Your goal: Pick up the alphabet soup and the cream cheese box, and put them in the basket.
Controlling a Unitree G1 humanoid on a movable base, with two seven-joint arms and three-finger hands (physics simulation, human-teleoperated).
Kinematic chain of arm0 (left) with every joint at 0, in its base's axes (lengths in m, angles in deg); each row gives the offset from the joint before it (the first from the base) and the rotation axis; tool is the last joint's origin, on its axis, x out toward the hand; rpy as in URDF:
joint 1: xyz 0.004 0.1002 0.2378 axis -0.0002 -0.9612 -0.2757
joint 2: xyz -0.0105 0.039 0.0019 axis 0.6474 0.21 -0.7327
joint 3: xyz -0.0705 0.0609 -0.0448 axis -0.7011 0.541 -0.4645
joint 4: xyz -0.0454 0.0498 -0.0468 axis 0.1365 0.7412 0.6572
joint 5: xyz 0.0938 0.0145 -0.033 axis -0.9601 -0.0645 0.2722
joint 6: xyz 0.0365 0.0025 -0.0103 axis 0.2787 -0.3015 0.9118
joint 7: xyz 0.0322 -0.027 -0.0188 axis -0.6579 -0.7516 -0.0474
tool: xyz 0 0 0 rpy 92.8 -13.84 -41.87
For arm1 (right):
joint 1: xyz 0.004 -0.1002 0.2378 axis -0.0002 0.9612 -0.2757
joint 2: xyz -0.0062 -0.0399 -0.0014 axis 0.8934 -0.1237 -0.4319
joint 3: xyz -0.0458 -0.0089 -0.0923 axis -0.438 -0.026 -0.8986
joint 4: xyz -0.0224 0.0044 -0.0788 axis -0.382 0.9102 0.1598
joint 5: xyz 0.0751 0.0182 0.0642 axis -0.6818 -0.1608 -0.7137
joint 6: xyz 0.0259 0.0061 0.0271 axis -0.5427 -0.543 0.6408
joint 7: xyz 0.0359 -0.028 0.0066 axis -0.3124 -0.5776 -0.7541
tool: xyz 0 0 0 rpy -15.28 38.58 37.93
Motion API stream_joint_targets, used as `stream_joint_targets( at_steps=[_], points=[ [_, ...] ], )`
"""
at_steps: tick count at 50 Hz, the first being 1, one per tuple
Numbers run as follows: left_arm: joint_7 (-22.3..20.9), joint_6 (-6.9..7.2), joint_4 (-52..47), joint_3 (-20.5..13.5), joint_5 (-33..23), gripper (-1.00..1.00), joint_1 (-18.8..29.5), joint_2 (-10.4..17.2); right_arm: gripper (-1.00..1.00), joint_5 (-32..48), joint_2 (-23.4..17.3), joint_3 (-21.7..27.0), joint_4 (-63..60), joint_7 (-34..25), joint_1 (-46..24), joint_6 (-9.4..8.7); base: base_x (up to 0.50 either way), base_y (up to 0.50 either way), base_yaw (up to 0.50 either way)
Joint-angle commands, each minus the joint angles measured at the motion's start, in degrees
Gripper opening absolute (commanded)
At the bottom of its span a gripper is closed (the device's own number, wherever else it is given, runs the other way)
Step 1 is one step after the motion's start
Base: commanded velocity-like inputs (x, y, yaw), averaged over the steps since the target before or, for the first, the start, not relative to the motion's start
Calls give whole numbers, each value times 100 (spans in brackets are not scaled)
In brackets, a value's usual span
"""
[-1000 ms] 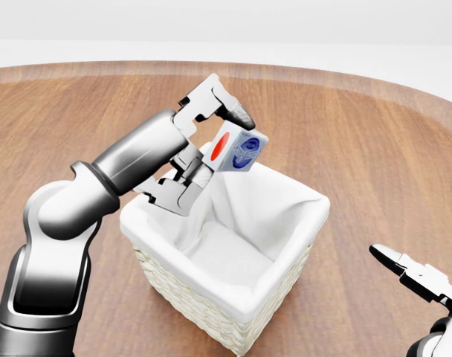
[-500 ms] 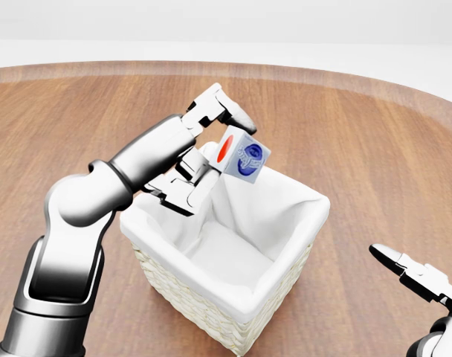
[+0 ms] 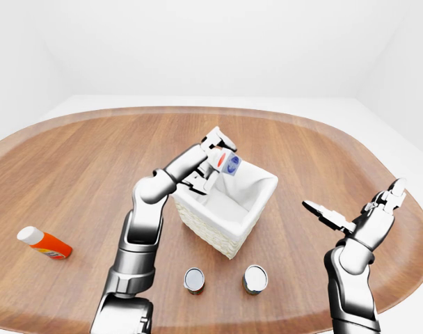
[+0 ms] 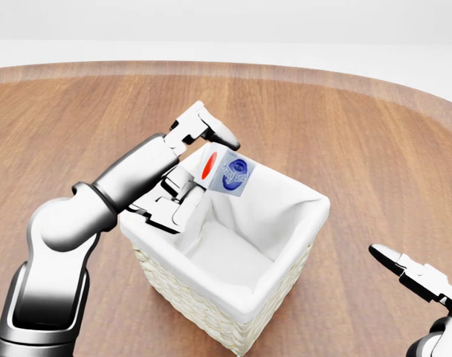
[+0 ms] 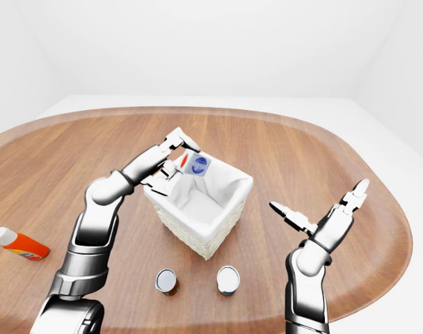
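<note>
The cream cheese box, white with a red oval and a blue logo, hangs tilted over the upper-left corner of the white-lined wicker basket. My left hand is shut on it, with one finger above the box and the others at its lower left edge. Two cans stand upright on the table below the basket in the left-eye view. Only their lids show well, so I cannot tell which is the alphabet soup. My right hand hovers open at the right, with nothing in it.
An orange bottle with a white cap lies on its side at the far left of the oval wooden table. In the left-eye view the table's rim curves close behind my right arm.
My left hand has drawn back to the left and down with the box, which now sits lower, nearer the basket's mouth. The right hand has not moved.
</note>
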Motion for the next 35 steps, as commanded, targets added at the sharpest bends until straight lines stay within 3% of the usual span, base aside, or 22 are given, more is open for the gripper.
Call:
stream_joint_targets(
  at_steps=[1, 23, 24, 25, 26, 35],
  points=[
    [0, 0, -164, -129, 214, -100, -196, 106, 100, 18, -1, -7, -23, 0, -2, -31, 0, 0, 0],
    [0, 0, 353, 51, -1, -97, -188, -76, 100, 5, 1, -8, -1, 0, 0, 1, 0, 0, 0],
    [0, 0, 356, 51, 0, -76, -188, -75, 100, 4, 1, -7, -5, 0, 3, 1, 0, 0, 0],
    [0, 0, 342, 50, 5, 90, -191, -77, 100, 6, 4, -8, -7, 0, 7, 5, 0, 0, 0],
    [0, 0, 279, 46, 19, 100, -199, -85, 100, 12, 6, -11, -21, 0, 10, -4, 0, 0, 0],
    [0, 0, 40, 9, 104, 100, -177, -70, 100, 17, 5, -7, 0, 0, 10, 13, 0, 0, 0]
  ],
)
